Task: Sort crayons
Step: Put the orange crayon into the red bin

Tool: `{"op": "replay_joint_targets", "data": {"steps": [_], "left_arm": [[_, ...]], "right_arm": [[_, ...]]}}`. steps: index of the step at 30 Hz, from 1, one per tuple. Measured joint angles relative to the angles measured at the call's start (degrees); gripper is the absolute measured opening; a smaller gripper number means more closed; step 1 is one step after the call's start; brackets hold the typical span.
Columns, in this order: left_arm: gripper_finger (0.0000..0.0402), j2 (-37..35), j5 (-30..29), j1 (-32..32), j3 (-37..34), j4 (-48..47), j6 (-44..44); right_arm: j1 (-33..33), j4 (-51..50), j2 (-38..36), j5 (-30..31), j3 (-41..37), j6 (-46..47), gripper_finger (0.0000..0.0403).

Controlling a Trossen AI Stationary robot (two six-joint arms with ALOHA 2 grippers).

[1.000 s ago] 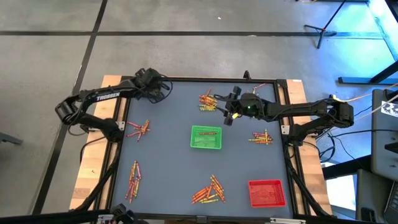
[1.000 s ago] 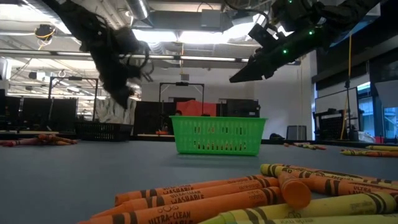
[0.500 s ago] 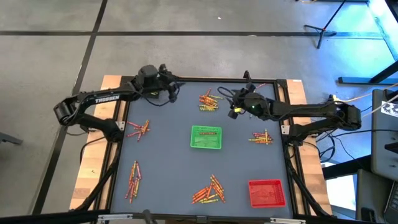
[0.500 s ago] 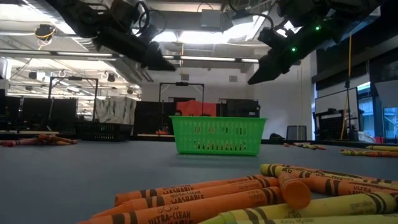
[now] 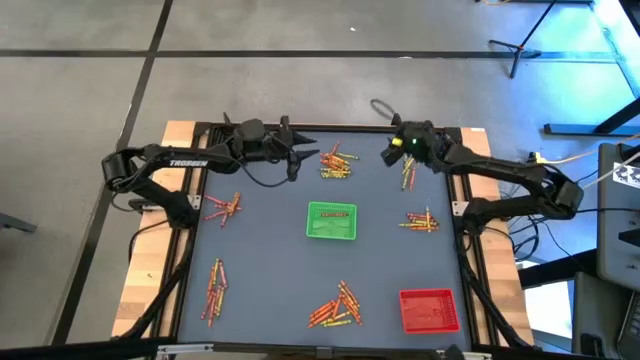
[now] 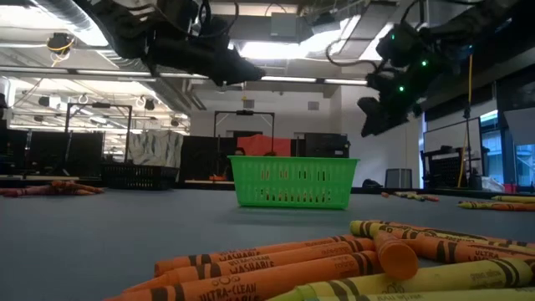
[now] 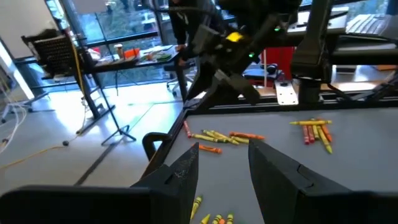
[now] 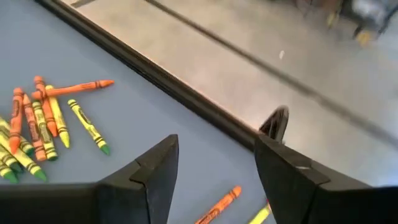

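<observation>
Both claws — left [image 7: 224, 171], right [image 8: 211, 171] — parted, empty; crayons [image 5: 337, 162] partly cut off below left fingers.

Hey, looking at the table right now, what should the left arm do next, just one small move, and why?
Probably lower the left gripper onto the crayon pile just ahead of it. Its fingers are open and empty above the table, the pile lies loose, and the green tray sits nearby.
</observation>
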Motion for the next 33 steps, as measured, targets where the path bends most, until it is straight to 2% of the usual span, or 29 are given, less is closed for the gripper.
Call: {"op": "replay_joint_targets", "data": {"steps": [5, 11, 16, 22, 28, 33], "left_arm": [[0.0123, 0.00, -1.15, -1.34, 0.00, 0.02, 0.21], [0.0123, -0.03, -3.79, -1.84, 0.00, 0.03, 0.24], [0.0123, -0.05, -4.12, -1.84, 0.00, 0.01, 0.24], [0.0123, -0.07, -4.17, -1.82, 0.00, -0.34, 0.27], [0.0123, -0.07, -4.19, -1.82, 0.00, -0.43, 0.29], [0.0123, -0.07, -4.18, -1.82, 0.00, -0.43, 0.30]], "right_arm": [[-6.99, -3.53, 2.10, -9.88, 0.24, 5.00, 0.0209], [-10.04, -14.56, 8.60, -14.76, 6.13, 10.50, 0.0209], [-9.95, -23.53, 15.02, -15.44, 11.42, 12.52, 0.0209], [-9.92, -21.82, 21.77, -15.43, 12.87, 14.51, 0.0209], [-9.88, -20.30, 25.90, -19.01, 12.87, 16.76, 0.0209], [-9.88, -20.25, 28.20, -15.16, 12.91, 17.13, 0.0209]]}}
